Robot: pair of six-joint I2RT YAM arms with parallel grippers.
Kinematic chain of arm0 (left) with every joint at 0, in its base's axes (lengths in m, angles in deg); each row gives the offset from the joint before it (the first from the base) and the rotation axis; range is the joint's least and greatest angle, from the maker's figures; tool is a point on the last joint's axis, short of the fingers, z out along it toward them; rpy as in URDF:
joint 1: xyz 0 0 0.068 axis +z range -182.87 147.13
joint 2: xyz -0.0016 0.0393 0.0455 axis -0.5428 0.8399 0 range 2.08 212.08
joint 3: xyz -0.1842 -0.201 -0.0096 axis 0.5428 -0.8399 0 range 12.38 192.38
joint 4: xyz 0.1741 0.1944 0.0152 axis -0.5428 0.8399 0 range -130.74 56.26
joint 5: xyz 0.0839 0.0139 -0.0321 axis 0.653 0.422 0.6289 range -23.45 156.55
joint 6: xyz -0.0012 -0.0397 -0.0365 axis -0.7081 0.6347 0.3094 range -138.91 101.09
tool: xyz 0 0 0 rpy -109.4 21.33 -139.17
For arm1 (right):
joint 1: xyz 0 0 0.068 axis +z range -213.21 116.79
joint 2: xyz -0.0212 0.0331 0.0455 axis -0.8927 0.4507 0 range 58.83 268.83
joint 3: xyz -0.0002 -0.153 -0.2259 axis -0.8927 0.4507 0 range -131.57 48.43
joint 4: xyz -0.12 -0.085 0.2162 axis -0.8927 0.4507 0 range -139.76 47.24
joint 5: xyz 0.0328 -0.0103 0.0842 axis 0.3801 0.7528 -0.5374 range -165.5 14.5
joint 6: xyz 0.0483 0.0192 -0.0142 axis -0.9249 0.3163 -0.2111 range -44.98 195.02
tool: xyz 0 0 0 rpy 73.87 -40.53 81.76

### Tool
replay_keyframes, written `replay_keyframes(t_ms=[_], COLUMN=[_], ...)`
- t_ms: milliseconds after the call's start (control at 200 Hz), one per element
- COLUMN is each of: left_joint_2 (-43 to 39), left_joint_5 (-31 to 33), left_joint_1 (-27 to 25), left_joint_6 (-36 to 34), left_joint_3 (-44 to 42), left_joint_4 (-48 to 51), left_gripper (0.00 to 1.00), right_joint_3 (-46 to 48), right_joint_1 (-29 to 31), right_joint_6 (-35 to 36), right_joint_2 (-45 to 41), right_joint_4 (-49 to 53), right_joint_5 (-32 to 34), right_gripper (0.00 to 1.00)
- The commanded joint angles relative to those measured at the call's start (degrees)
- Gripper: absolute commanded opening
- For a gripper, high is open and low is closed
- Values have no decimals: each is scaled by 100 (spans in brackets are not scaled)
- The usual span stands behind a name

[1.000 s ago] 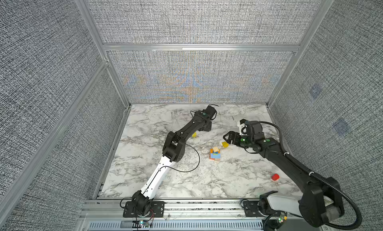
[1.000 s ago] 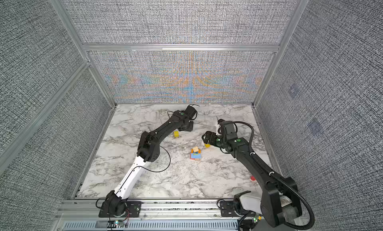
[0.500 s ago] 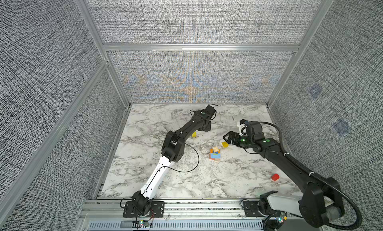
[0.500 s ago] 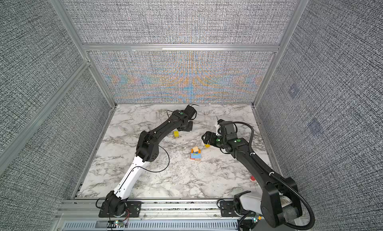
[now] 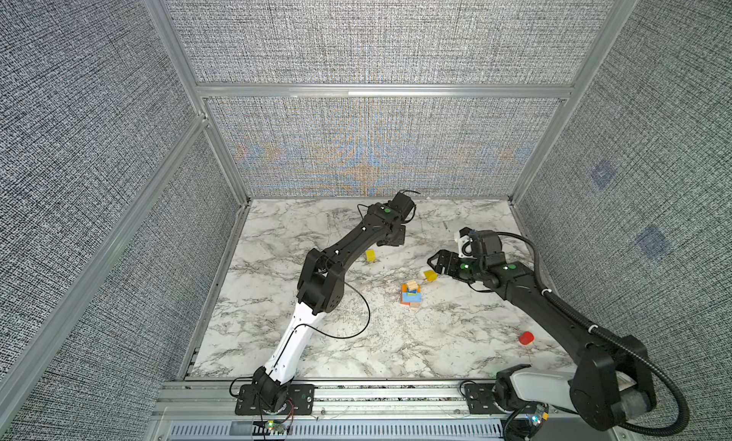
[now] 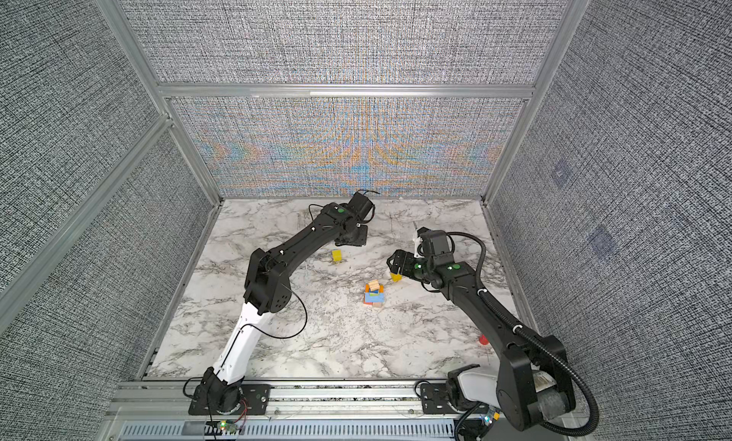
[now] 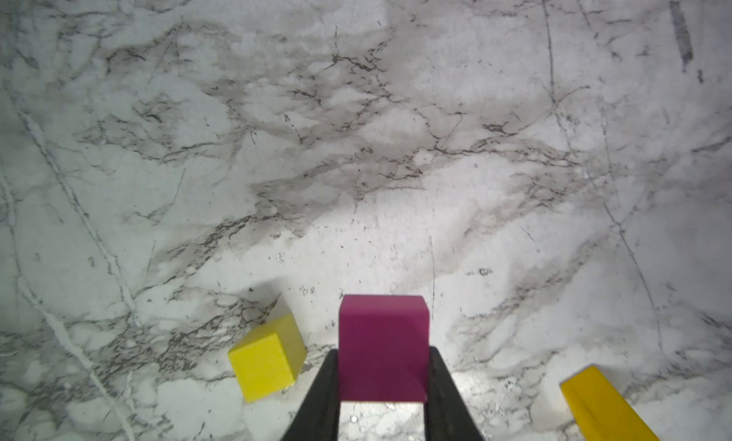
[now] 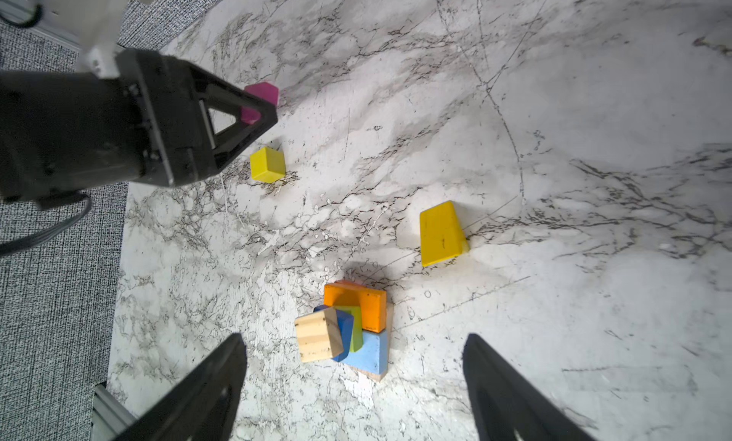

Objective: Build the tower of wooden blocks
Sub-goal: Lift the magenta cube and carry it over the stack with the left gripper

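Counting from the left: one magenta cube (image 7: 383, 348), one yellow cube (image 5: 370, 255), one tower (image 5: 410, 293), one yellow brick (image 5: 430, 276) and one red block (image 5: 526, 338), all but the magenta cube on the marble table (image 5: 356, 348).

The left arm reaches far toward the back wall with its wrist bent down. The left gripper (image 7: 383, 360) is clenched on the magenta cube, one black finger flat against each side. The cube is held clear of the marble. The yellow cube lies loose just beside that gripper, on the tower's side.

The tower stands near the middle of the table, well apart from the left gripper. The right wrist view shows seven pieces in it. A tan slab and a red piece are lowest, with a light blue brick and an orange brick side by side on them. A green piece, a blue piece and a bare-wood cube are stacked askew above.

The yellow brick lies near the tower, toward the back right. The right arm stretches in low from the front right. The right gripper (image 5: 435, 262) hangs above that brick, spread wide and holding nothing.

The red block sits alone near the front right edge, beside the right arm.
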State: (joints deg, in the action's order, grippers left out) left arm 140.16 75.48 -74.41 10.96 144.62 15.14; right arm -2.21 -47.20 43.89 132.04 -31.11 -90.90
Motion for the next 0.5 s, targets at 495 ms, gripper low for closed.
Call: replay_keyframes(t_ms=[495], left_joint_2=[-1901], left_joint_5=[-242], left_joint_1=[-775], left_joint_6=[151], left_joint_3=[-2520], left_joint_4=[-537], left_gripper=[23], right_joint_3=[-166], right_joint_1=[-563], right_joint_6=[-114], right_joint_2=[498], right_joint_4=[81], right_joint_5=[-367], right_gripper=[88])
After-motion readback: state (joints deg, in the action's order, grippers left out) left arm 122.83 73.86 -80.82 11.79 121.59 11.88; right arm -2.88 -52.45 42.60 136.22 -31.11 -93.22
